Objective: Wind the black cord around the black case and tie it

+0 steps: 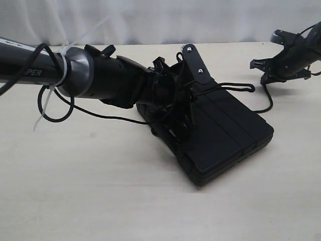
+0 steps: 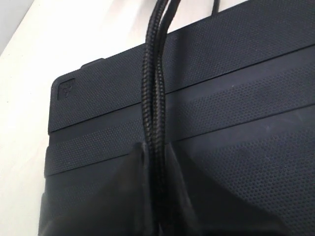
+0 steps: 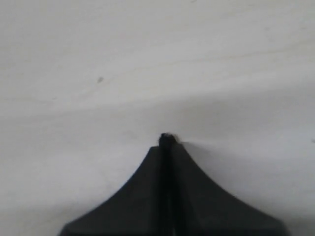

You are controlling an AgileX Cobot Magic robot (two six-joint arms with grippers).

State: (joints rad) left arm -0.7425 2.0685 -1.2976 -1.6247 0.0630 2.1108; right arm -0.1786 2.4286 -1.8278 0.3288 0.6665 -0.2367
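The black case (image 1: 228, 133) lies flat on the table, ribs up. My left gripper (image 1: 186, 98) hovers over its left end, shut on the black cord (image 1: 235, 86). In the left wrist view two strands of the cord (image 2: 153, 93) run out from between the closed fingertips (image 2: 140, 191) across the case (image 2: 236, 123). The cord comes out from under the case, loops off the right corner and runs along the table to my right gripper (image 1: 266, 70), down at the table top at the far right. In the right wrist view that gripper (image 3: 167, 147) is shut, with a cord tip (image 3: 167, 138) poking out.
A loose robot cable (image 1: 103, 116) trails under the left arm to its gripper. A glossy robot cable with white zip ties (image 1: 56, 83) hangs on the left arm. A white curtain (image 1: 160, 20) backs the light wooden table (image 1: 100, 191).
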